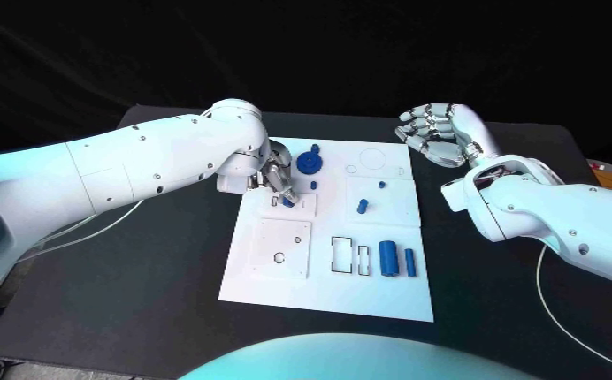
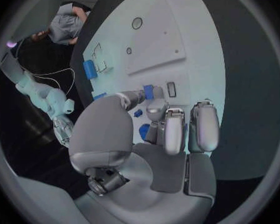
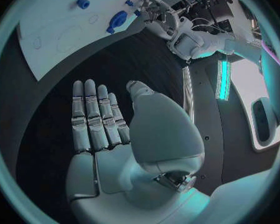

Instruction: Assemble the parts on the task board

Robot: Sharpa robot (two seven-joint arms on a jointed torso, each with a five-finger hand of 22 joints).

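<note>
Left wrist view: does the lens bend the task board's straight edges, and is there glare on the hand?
In the left wrist view the task board has edges that curve with the fisheye lens, and soft highlights lie on the left hand; in the head view its edges look nearly straight.

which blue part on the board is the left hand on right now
The small blue block at the board's left edge, under the left hand's fingertips. The round blue disc and the two blue cylinders lie untouched.

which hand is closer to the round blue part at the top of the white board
Left. The left hand is over the task board just beside the round blue part; the right hand hovers open beyond the board's far right corner.
</note>
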